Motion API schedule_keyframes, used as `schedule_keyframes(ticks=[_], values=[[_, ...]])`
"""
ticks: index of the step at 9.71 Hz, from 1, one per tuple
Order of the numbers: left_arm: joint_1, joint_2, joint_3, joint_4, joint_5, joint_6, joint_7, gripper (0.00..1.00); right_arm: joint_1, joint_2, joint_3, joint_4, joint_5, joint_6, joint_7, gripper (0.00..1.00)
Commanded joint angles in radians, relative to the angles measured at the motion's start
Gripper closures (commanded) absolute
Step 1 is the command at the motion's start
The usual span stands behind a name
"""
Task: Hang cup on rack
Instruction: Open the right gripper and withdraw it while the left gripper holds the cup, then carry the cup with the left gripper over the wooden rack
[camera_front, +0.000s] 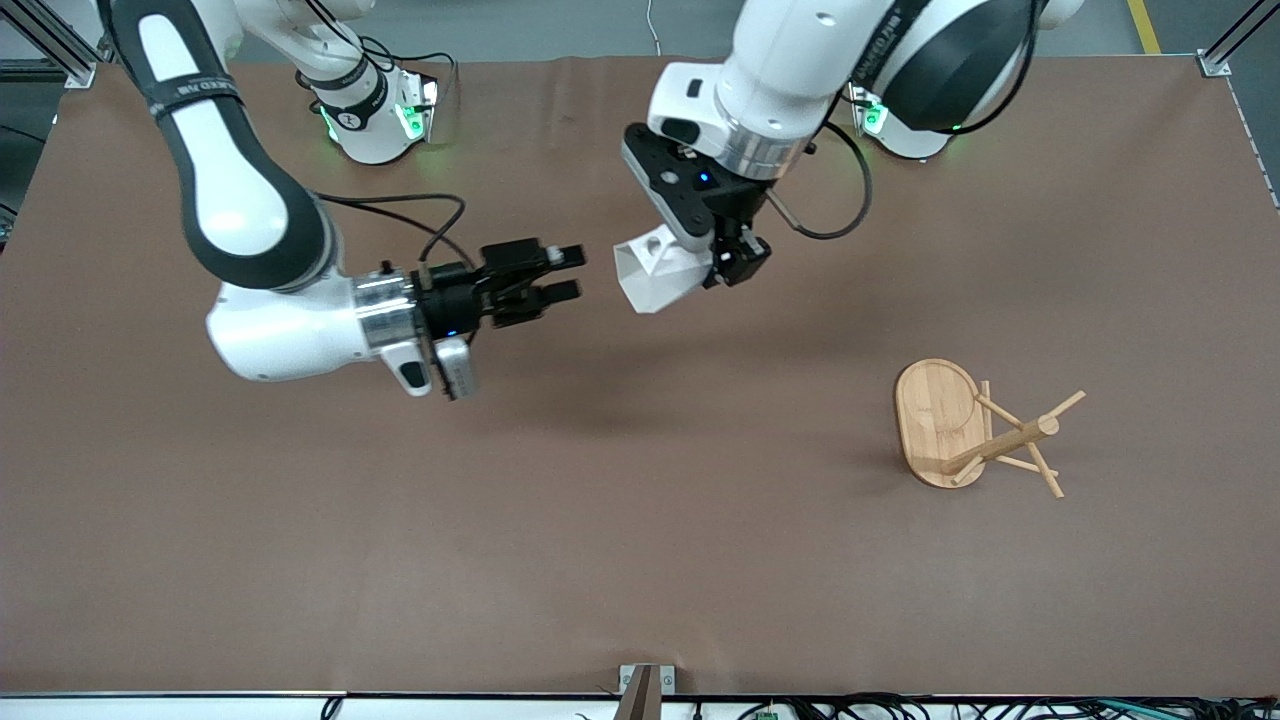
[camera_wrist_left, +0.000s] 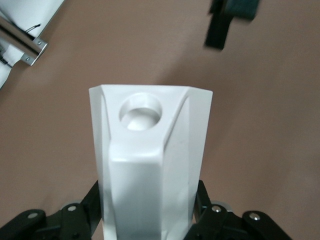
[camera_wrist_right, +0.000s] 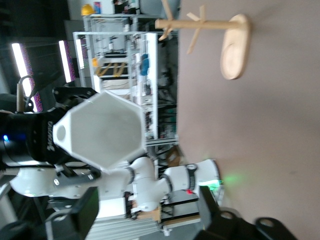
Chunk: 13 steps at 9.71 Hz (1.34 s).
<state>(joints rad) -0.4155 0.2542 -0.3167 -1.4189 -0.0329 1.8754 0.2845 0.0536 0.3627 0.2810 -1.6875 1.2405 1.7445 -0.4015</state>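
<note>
My left gripper (camera_front: 738, 258) is shut on the white faceted cup (camera_front: 657, 272) and holds it tilted in the air over the middle of the table. In the left wrist view the cup (camera_wrist_left: 150, 165) sits between the fingers (camera_wrist_left: 92, 202), its handle hole (camera_wrist_left: 141, 111) facing the camera. My right gripper (camera_front: 572, 275) is open and empty, level with the cup, a short gap from its end. The right wrist view looks at the cup's closed hexagonal end (camera_wrist_right: 100, 132). The bamboo rack (camera_front: 985, 432) stands upright on the table toward the left arm's end; it also shows in the right wrist view (camera_wrist_right: 210, 30).
The brown table (camera_front: 600, 520) carries nothing else but the rack. A cable (camera_front: 420, 215) trails from the right arm. One finger (camera_wrist_left: 222, 25) of the right gripper shows in the left wrist view, off past the cup.
</note>
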Motion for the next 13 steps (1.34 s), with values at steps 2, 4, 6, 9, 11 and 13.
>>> schedule_keyframes(ticks=[2,4,6,9,11,13], values=[[0.059,0.017,-0.001,-0.02,0.004,-0.01,-0.112,0.64,-0.012,-0.082,-0.153,-0.07,-0.267,0.0,0.007,0.0],[0.075,0.019,0.001,-0.063,0.008,-0.005,-0.328,0.64,-0.027,-0.149,-0.239,-0.069,-0.471,-0.01,0.007,0.0],[0.115,0.016,0.001,-0.096,0.008,-0.009,-0.416,0.69,-0.031,-0.182,-0.342,-0.039,-0.638,-0.028,0.007,0.0],[0.211,0.008,0.001,-0.129,0.004,-0.01,-0.511,0.68,-0.028,-0.188,-0.402,0.139,-0.933,-0.126,0.01,0.0],[0.295,0.005,0.001,-0.176,0.017,0.001,-0.49,0.68,-0.026,-0.214,-0.401,0.26,-1.115,-0.236,0.012,0.0],[0.314,-0.003,-0.001,-0.263,0.096,0.092,-0.485,0.69,-0.049,-0.257,-0.387,0.302,-1.15,-0.295,0.007,0.0]])
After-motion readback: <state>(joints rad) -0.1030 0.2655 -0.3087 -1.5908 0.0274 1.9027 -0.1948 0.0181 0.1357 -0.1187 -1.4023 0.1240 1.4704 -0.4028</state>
